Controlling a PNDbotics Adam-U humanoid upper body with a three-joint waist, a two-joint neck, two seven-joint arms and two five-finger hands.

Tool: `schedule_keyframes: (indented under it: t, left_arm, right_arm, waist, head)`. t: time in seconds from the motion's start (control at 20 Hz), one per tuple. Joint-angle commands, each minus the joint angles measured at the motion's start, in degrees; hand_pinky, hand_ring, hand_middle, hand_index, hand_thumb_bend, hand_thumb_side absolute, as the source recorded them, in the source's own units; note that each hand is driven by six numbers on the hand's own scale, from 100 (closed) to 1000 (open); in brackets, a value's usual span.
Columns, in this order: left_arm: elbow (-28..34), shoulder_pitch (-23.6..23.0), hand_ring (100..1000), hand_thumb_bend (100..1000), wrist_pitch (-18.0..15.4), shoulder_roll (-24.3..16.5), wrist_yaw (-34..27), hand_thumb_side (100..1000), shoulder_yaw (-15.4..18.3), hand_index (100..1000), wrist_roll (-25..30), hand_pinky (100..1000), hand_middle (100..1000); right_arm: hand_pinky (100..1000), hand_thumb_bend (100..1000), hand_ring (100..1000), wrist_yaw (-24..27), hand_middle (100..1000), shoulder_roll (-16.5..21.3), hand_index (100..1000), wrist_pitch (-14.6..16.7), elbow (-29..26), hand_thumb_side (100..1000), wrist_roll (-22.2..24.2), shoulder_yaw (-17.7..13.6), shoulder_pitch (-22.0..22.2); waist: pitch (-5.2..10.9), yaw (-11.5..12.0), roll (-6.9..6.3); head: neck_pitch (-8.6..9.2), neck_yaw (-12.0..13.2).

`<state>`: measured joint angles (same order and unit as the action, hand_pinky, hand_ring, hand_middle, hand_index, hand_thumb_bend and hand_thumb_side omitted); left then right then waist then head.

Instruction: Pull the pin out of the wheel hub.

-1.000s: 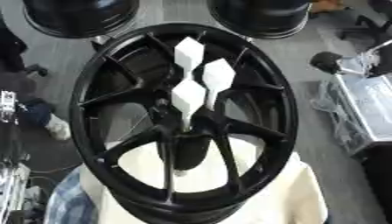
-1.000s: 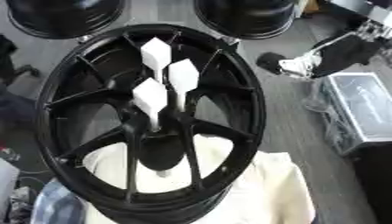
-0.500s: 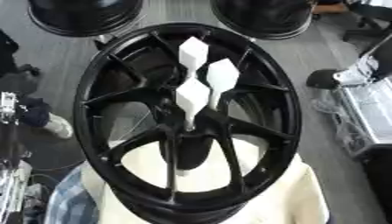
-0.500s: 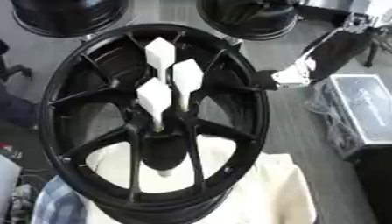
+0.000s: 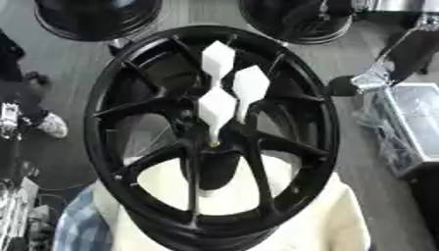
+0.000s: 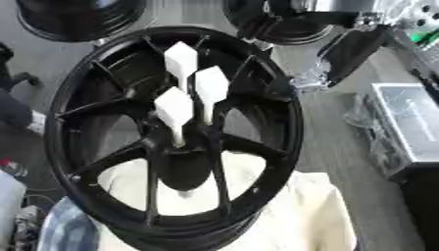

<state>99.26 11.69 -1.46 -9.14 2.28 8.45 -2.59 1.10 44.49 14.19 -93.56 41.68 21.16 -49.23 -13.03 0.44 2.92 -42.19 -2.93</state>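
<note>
Standing up from the centre of the black wheel hub (image 5: pixel 120 88), in the middle of the frame, are three white pins (image 5: pixel 216 109), each with a broad, faceted head and a thin stem. The stems converge downward on the hub bore, so each long axis runs nearly up and down the picture, heads toward the top and feet at the centre. The lowest pin is seated nearest the bore; the other two rise behind it, toward the upper rim. The hub itself lies tilted on a cream cloth (image 5: pixel 330 215), which fills the lower part of the frame. To the upper right, just outside the rim, the right hand (image 6: pixel 313 73) hangs at the end of the dark right arm (image 6: pixel 356 46), which enters from the upper right corner. The pins thus lie down and to the left of this hand, across the rim and one spoke gap, and well apart from it. Whether its fingers are spread or closed cannot be told; it holds nothing that can be made out. The left hand shows only partly, at the left edge of the left eye view, so the right is judged the nearer and the likelier to reach.
</note>
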Motion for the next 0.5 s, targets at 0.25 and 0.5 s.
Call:
schedule_keyframes:
  t: [0.25,0.5]
  left_arm:
    - [1.1,0.8,811,369,-0.1,-0.7,0.0,834,-0.2,820,0.2,748,702]
    - [1.1,0.9,811,369,-0.1,-0.7,0.0,833,-0.2,820,0.2,748,702]
  right_arm:
    - [842,445,837,-2.0,803,-2.7,947,1.4,3.9,505,0.2,0.1,-2.4]
    - [843,444,837,-2.9,803,-4.4,946,2.1,5.0,506,1.0,0.8,-3.0]
  waist:
    - [0.67,0.3,-0.43]
    - [0.65,0.4,-0.49]
  head:
    - [0.14,-0.3]
    - [0.11,-0.3]
